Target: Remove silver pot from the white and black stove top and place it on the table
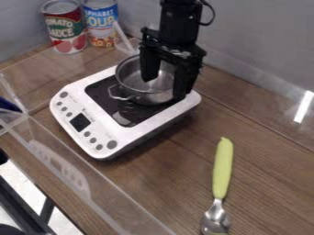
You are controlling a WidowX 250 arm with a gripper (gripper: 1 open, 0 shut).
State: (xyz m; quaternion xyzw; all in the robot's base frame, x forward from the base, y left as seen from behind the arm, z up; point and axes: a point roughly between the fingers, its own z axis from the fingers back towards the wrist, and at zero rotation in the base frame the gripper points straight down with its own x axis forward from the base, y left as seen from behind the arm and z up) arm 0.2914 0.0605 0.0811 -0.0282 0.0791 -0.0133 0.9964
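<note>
The silver pot stands on the black cooking surface of the white stove top, toward its far right corner. My black gripper comes straight down over the pot's right side and is open. One finger reaches into the pot and the other hangs outside its right wall, so the jaws straddle the rim. Whether the fingers touch the pot cannot be told. The stove top rests on the brown wood-grain table.
Two labelled food cans stand at the back left behind the stove. A spoon with a yellow-green handle lies at the front right. A clear plastic rim runs along the table's near edge.
</note>
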